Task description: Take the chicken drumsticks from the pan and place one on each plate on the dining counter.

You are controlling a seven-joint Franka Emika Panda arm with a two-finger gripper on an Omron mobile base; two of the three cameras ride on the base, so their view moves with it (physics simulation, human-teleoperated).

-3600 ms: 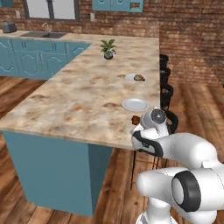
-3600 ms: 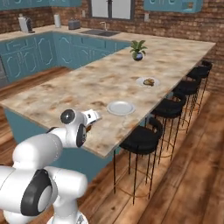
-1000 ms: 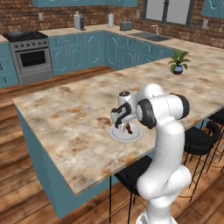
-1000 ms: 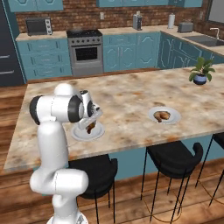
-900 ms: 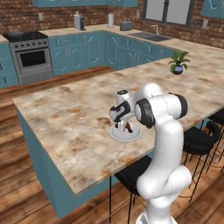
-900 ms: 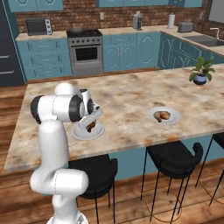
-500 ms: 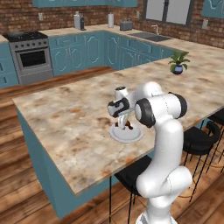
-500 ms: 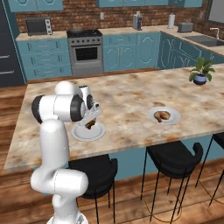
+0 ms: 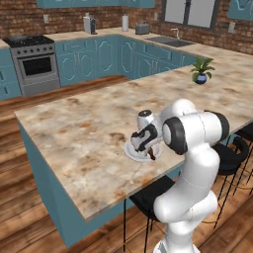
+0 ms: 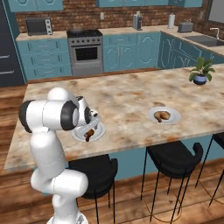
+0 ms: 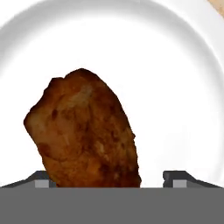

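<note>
Gripper (image 11: 109, 179) points down, jaws apart, over drumstick (image 11: 85, 131) on plate (image 11: 175, 87).

Premises: a domestic kitchen, rendered. A steel range (image 10: 87, 51) with oven door stands at upper centre of the right base view, flanked by teal cabinets (image 10: 122, 50) under a brick wall (image 10: 78, 17). A microwave (image 10: 38, 26) sits at upper left. A sink (image 9: 170, 40) with tap occupies the upper right of the left base view. A marble island tabletop (image 9: 74, 138) with black stools (image 10: 175, 159) stands on plank flooring (image 10: 144, 205).
</note>
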